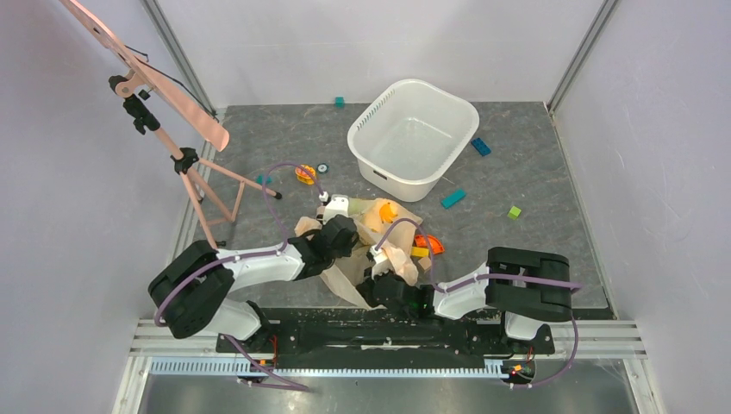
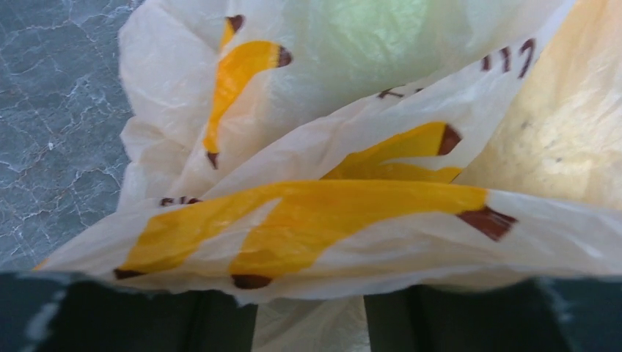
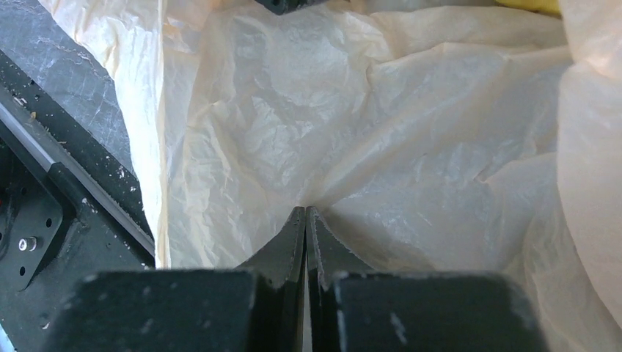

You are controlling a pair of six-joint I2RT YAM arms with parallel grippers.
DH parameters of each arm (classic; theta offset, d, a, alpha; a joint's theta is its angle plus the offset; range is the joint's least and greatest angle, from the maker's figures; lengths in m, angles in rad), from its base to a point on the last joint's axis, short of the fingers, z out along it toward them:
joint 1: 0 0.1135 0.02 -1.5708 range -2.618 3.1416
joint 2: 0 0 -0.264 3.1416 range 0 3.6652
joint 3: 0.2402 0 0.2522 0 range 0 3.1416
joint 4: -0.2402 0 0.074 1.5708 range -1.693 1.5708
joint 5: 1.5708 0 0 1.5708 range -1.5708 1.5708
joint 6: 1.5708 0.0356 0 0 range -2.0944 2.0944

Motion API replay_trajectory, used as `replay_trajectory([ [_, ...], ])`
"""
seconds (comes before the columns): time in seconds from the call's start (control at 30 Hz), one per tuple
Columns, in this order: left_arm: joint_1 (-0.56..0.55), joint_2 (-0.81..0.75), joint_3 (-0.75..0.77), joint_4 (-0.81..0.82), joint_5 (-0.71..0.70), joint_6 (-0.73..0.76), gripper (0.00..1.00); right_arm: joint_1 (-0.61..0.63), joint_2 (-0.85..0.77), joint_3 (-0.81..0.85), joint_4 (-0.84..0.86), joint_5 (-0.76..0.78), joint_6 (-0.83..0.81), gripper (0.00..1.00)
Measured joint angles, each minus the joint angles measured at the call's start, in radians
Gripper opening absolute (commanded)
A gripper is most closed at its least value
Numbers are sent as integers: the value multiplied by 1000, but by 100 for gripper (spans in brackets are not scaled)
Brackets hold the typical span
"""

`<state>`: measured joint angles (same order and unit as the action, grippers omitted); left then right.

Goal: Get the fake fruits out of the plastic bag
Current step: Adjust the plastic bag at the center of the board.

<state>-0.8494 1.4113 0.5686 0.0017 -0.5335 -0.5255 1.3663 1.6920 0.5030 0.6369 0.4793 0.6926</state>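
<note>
The plastic bag point(image 1: 392, 259), peach-beige with yellow banana prints, lies crumpled between both arms. An orange-yellow banana print point(image 1: 388, 211) shows at its far end, and a pale green fruit point(image 1: 339, 206) lies just left of it. In the left wrist view the bag point(image 2: 330, 213) drapes over my left gripper point(image 2: 310, 323). Its fingers point(image 2: 220, 323) stand apart with film between them and the tips are hidden. A green fruit point(image 2: 367, 29) and a yellow one point(image 2: 572, 110) glow through the film. My right gripper point(image 3: 306, 211) is shut, pinching the bag's film point(image 3: 411, 147) at the near end point(image 1: 385, 274).
A white tub point(image 1: 414, 138) stands at the back right. An orange flower disc point(image 1: 431, 245) lies by the bag's right side. Loose blocks: teal point(image 1: 452, 198), blue point(image 1: 481, 147), green point(image 1: 515, 212). A pink easel stand point(image 1: 181, 159) is at the left, with an orange toy point(image 1: 304, 175) beside it.
</note>
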Motion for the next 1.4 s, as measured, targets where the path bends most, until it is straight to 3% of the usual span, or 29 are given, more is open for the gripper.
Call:
replay_trajectory([
  [0.4,2,-192,0,-39,103,25,47,0,-10,-4,-10,-3,4,0],
  [0.6,2,-259,-7,-80,117,26,57,0,-18,-12,-11,-6,10,0],
  [1.1,2,-91,38,-111,88,26,87,0,-28,-29,-2,-8,23,0],
  [1.3,2,-59,88,-115,57,26,88,1,-29,-36,7,-8,26,0],
  [1.4,2,-42,106,-125,54,26,82,1,-29,-38,10,-8,27,0],
])
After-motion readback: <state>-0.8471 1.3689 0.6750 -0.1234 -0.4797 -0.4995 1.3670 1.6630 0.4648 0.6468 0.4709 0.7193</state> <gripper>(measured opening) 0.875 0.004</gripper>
